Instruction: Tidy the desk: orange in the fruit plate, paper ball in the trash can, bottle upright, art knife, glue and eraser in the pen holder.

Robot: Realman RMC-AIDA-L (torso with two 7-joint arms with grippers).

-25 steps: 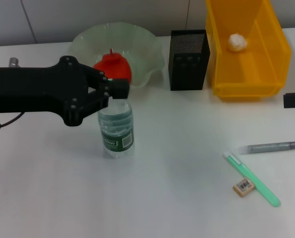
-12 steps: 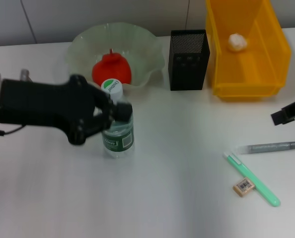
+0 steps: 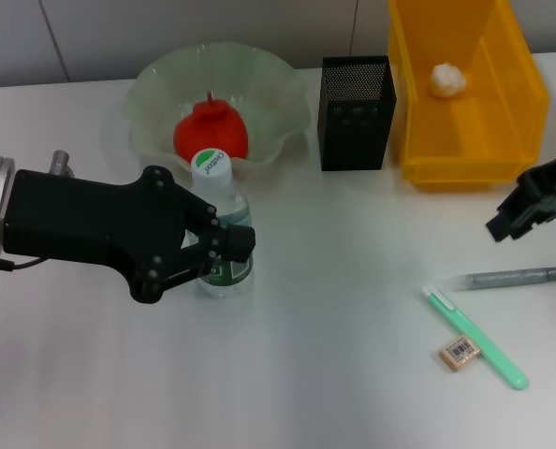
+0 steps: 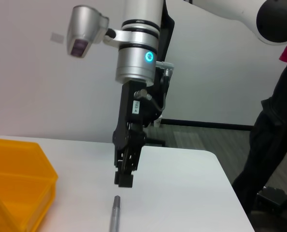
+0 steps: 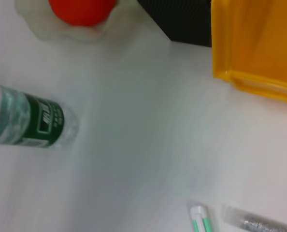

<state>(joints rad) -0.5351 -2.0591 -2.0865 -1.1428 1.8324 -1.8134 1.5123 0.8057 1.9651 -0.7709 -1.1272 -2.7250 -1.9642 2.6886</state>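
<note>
Since a second ago, the left gripper (image 3: 224, 245) has dropped from the bottle's cap level to its body, and the right gripper (image 3: 531, 206) has come in from the table's right edge toward the loose items. Using the bottle (image 3: 218, 224) as the landmark: it stands upright on the white table (image 3: 334, 374), white cap showing on top, with the left gripper's black fingers closed in front of its labelled middle; whether they touch it cannot be told.

Just behind the bottle sits the fruit plate (image 3: 278, 84), holding the orange (image 3: 210, 131). Behind and to the right of the bottle stands the pen holder (image 3: 356, 112), and further right, just beside that holder, the trash can (image 3: 465, 94) with the paper ball (image 3: 446, 79) inside.

Well to the right of the bottle and nearer the robot lie three things: a grey pen-like stick (image 3: 512, 277), a green-and-white stick (image 3: 475, 337), and the eraser (image 3: 460, 352) touching the green stick's side. Far to the right of the bottle, the right gripper hangs above the table, near the grey stick's far end and in front of the trash can; the left wrist view shows its fingers (image 4: 125, 166) pointing down, close together, holding nothing.
</note>
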